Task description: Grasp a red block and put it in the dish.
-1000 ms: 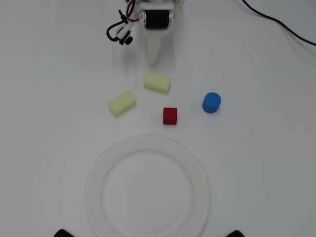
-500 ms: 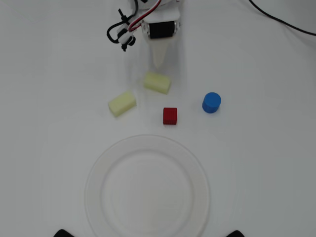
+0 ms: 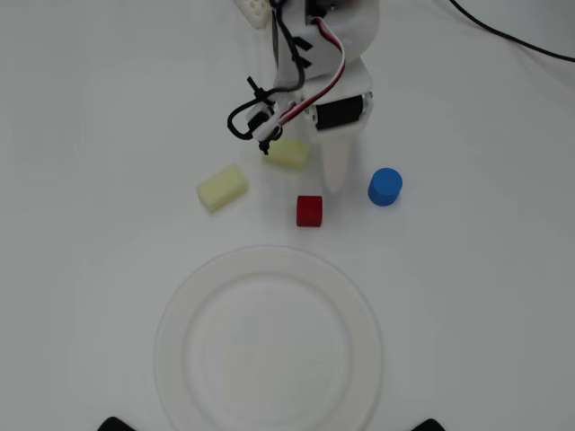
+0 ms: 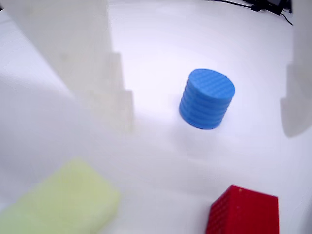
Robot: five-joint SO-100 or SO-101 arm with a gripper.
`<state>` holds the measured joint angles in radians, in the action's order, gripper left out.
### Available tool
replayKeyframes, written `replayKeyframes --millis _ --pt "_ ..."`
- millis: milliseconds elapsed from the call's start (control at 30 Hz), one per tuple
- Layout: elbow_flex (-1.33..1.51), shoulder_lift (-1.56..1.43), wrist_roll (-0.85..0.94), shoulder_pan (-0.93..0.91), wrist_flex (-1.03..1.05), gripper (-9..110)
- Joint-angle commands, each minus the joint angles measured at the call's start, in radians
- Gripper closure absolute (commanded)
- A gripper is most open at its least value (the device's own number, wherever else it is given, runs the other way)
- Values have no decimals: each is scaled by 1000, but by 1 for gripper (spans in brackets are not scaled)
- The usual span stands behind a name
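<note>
The red block [image 3: 309, 210] sits on the white table just above the dish [image 3: 175, 314], a large round white plate in the lower middle of the overhead view. My gripper [image 3: 337, 184] hangs just up and right of the block, between it and the blue cylinder, and holds nothing. In the wrist view the gripper [image 4: 207, 117] is open, with one white finger [image 4: 83, 63] at the left and the other at the right edge. The red block [image 4: 243, 212] lies at the bottom right there, apart from both fingers.
A blue cylinder [image 3: 384, 187] stands right of the gripper and shows mid-frame in the wrist view [image 4: 207, 99]. One pale yellow block [image 3: 223, 187] lies left of the red block, another [image 3: 289, 153] partly under the arm. A black cable [image 3: 512, 36] crosses the top right.
</note>
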<state>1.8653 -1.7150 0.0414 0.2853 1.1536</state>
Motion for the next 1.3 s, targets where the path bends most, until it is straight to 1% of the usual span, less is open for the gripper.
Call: replayKeyframes --millis 0,333,567,800,1033,1100,1200,1267 --pt "-104 64 -5 12 -23 77" --pt "-281 319 29 -48 -60 78" --pt "-279 354 44 -81 -80 79" --pt "-247 348 44 -75 -103 81" --pt "-225 357 38 -66 -137 89" --pt "-225 360 38 -66 -140 92" --pt "-225 367 35 -67 -146 101" --pt "-222 370 37 -67 -147 101"
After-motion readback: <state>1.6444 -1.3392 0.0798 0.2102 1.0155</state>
